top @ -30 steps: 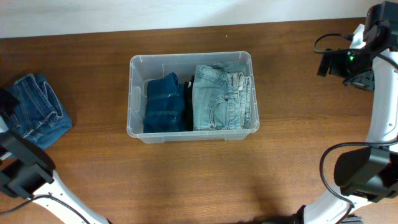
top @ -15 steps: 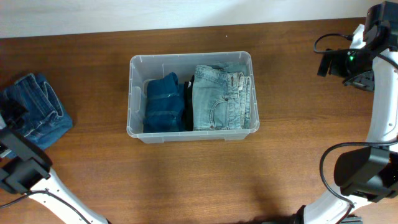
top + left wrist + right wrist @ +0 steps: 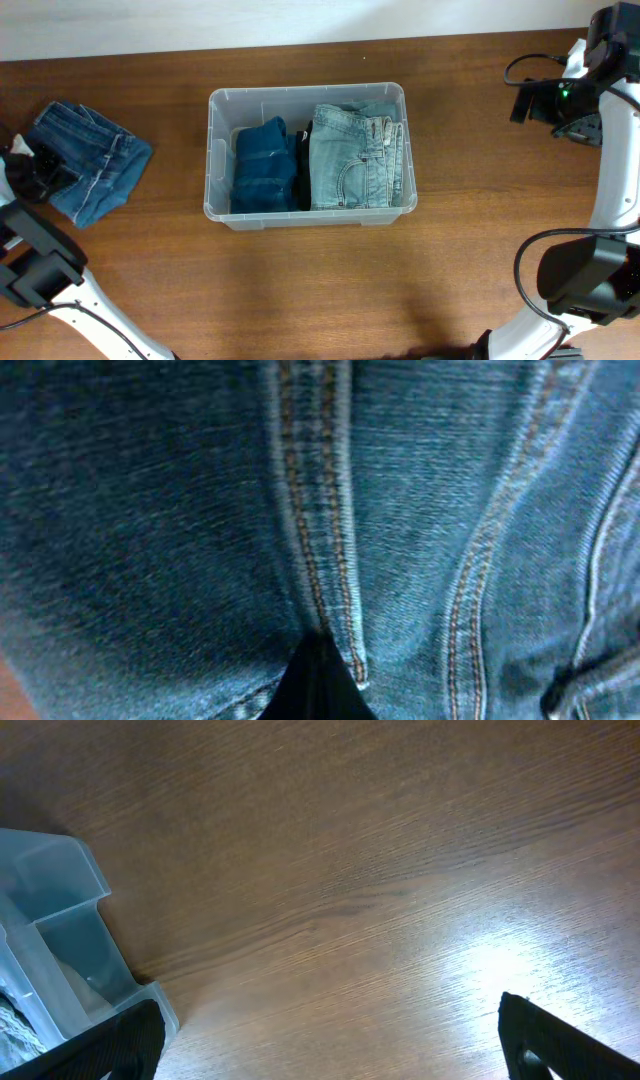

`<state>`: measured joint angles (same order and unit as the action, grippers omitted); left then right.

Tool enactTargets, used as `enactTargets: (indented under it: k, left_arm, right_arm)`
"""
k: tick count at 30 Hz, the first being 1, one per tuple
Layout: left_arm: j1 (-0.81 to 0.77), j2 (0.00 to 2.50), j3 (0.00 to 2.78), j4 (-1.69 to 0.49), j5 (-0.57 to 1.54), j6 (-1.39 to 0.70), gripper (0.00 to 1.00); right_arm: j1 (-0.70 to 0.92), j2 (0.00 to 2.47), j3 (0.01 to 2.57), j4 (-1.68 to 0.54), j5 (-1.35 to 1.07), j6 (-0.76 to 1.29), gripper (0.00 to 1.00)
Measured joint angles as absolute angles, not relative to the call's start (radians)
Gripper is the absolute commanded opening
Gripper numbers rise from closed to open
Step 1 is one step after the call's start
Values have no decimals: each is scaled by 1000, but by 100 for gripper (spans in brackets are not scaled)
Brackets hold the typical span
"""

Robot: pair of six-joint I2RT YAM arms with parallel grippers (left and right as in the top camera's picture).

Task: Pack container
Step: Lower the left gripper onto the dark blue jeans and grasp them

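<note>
The brown wood-grain surface [image 3: 300, 300] fills nearly the whole overhead view. A pale strip of wall [image 3: 250, 25] runs along its far edge. In the right wrist view a bright patch of light glares off the wood near the right.

The container [image 3: 307, 91] sits at the middle of the surface, long side running left to right, clear enough that the wood shows through its walls. One of its corners [image 3: 60, 920] shows at the lower left of the right wrist view.

A folded pair of light-wash jeans [image 3: 355, 160] fills the right half of the container, a back pocket and the waistband facing up. A smaller, darker blue folded pair [image 3: 262, 165] lies in the left half. A thin black strip [image 3: 301, 165] shows between the two. Any tag on these clothes is too small to read.

The loose jeans [image 3: 95, 165] lie folded on the surface, well apart from the container on its left. The left wrist view is full of their mid-blue denim, with tan double stitching along the seams.

The left pincer [image 3: 35, 172] is at the left edge of the loose jeans, closed tight on the cloth.

The right pincer [image 3: 335, 1055] is at the far right over bare wood, jaws spread wide and holding nothing.
</note>
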<state>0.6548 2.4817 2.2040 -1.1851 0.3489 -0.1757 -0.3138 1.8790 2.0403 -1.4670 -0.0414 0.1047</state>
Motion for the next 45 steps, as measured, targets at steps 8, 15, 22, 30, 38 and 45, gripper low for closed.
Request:
enactTargets:
  k: [8, 15, 22, 30, 38, 45]
  left_arm:
    - [661, 2468, 2205, -1185, 384, -179, 0]
    - [657, 2377, 2205, -1188, 347, -209, 0]
    - [656, 2344, 2216, -1206, 270, -228, 41]
    - [657, 2344, 2216, -1227, 156, -234, 96]
    - [656, 2344, 2216, -1232, 90, -235, 96]
    - [655, 2345, 2154, -1164, 70, -236, 96]
  right_arm:
    - [-314, 1879, 2040, -1467, -41, 104, 99]
    - [-314, 1879, 2040, -1467, -41, 104, 98]
    - [-314, 1879, 2040, -1467, -41, 105, 99]
    - [-314, 1879, 2040, -1467, -41, 105, 98]
    - [-314, 1879, 2040, -1467, -41, 105, 99]
    - [-314, 1879, 2040, -1467, -41, 104, 99]
